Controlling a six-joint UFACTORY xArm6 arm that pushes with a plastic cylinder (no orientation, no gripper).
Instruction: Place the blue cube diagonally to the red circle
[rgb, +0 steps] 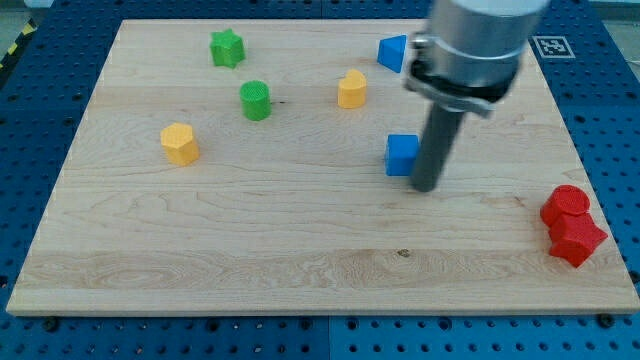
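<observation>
Down on the wooden board (300, 250) rests my tip (425, 187), the lower end of a straight dark rod. It has no fingers, so nothing about it can spread, press together or pinch; it only touches from the side. Right now my tip stands just beside the blue cube (402, 155), at the cube's right side in the view, and the two seem to touch, though the rod hides that edge and I cannot be sure.

The blue cube is a little right of the board's middle. The red circle (566, 204) is well apart from it, near the board's right edge and lower in the view. A red star-like block (577, 241) lies directly below the red circle, touching it.

Toward the view's top, a second blue block (392, 52), with a shape like a wedge, is partly beside the grey body of my arm (470, 50). A yellow block (352, 89) lies left of it. Further left are a green round block (256, 100) and a green star (227, 47). Another yellow block (180, 143) lies alone on the left part of the board.
</observation>
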